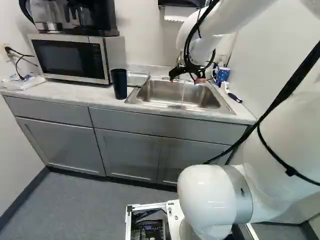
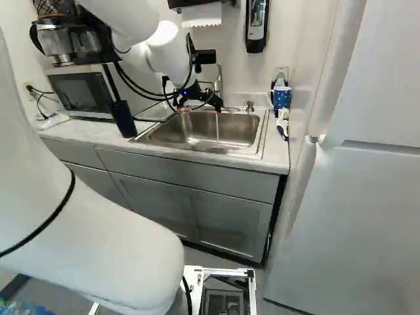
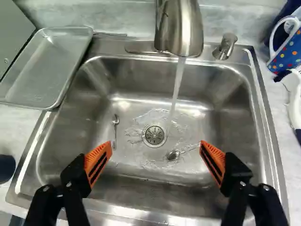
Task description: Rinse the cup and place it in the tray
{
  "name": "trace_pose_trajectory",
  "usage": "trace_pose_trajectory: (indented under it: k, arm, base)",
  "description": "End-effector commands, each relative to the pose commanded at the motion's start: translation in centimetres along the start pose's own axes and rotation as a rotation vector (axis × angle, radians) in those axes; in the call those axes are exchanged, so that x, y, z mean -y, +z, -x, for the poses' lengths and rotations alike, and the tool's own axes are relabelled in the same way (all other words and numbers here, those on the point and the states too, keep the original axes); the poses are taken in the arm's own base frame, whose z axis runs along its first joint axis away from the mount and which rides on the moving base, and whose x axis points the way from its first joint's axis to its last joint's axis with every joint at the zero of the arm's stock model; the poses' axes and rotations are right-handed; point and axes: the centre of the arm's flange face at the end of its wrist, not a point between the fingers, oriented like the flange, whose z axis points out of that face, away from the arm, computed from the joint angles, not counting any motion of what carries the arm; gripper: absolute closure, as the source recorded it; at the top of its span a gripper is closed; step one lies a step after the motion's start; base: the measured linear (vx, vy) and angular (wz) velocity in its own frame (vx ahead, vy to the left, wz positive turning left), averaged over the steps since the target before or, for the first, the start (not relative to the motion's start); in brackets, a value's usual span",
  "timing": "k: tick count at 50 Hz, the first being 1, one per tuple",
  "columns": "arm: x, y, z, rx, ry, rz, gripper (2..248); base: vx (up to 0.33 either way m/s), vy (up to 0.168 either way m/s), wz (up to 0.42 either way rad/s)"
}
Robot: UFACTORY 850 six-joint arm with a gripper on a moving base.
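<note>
Worktop [image 1: 65, 93] round a sink [image 3: 235, 117]: the dark cup [image 1: 119, 85] stands upright on it beside the sink, the tray [image 3: 44, 70] behind, the dotted mug [image 3: 289, 52] across. Above the sink, the tool's [image 2: 201, 110] fingers are wide apart; the faucet [image 3: 181, 28] runs.

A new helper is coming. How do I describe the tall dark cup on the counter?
Find the microwave in the left base view, then the steel sink. The tall dark cup stands upright between them, near the front edge of the counter. It is plain, with no handle in sight, unlike the blue dotted mug across the sink.
</note>
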Motion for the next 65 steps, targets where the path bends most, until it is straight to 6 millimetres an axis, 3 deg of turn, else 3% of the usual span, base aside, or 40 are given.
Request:
trace_pose_trajectory:
  k: [65]
  arm:
    - [10.3, -0.5, 0.7, 0.005, -0.178, -0.159, 3]
  base:
    - [0.0, 0.0, 0.0]
